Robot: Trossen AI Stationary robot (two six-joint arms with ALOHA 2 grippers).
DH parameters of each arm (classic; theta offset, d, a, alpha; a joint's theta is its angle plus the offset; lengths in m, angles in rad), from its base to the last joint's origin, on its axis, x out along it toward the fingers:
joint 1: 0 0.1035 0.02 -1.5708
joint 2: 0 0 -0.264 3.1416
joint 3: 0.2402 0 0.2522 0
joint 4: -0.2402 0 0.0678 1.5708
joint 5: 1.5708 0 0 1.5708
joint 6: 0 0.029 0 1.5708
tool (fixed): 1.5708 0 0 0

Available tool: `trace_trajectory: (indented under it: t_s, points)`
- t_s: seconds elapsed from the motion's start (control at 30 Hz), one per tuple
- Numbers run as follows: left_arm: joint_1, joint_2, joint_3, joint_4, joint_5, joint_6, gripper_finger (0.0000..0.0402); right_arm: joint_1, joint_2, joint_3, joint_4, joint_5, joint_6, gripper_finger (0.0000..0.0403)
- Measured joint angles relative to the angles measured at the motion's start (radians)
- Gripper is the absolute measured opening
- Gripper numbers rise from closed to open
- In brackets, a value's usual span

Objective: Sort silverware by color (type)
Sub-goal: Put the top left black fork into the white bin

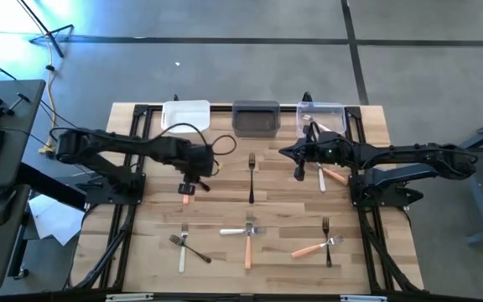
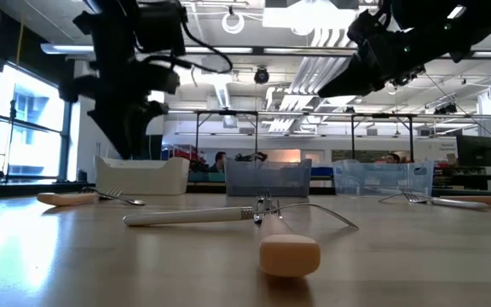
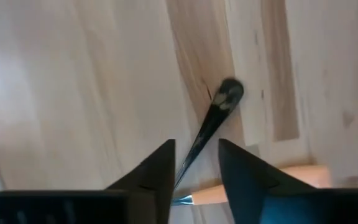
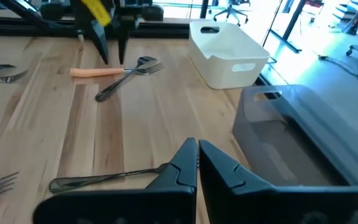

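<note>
On the tabletop's [image 1: 141, 252] left, a black fork [image 3: 211, 121] is being straddled by the left gripper [image 3: 196, 163], jaws parted, its handle running lengthwise through the gap over an orange fork [image 3: 291, 180]. Rightward, the right gripper [image 4: 197, 163] is being held closed, empty.

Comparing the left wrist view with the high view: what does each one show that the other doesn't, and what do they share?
Only the left wrist view shows the left hand open, its fingers either side of the black-handled fork, not closed on it.

Only the high view shows the three bins, white bin, grey bin and clear bin, the forks scattered across the table, and the right hand near the clear bin.

Both show the left hand over the crossed black-handled and orange-handled fork.
</note>
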Motion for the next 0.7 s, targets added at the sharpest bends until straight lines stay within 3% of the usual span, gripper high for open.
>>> trace_trajectory:
  t_s: [0.13, 0.27, 0.37, 0.7]
  points:
    - [0.0, 0.082, 0.0, -0.015, -0.002, 0.061, 0.0153, 0.004, 0.0, 0.0, -0.026, 0.0, 0.001, 0.0]
    - [0.0, 0.152, 0.0, -0.013, -0.058, 0.11, 0.016, 0.004, 0.0, 0.0, -0.035, 0.0, 0.001, 0.0]
    - [0.001, 0.194, 0.0, -0.017, -0.115, 0.137, 0.0156, 0.004, 0.0, 0.0, -0.035, 0.0, 0.0, 0.0]
    - [0.002, 0.242, 0.003, -0.038, -0.127, 0.17, 0.0117, 0.004, 0.0, 0.0, -0.047, 0.0, 0.0, 0.0]
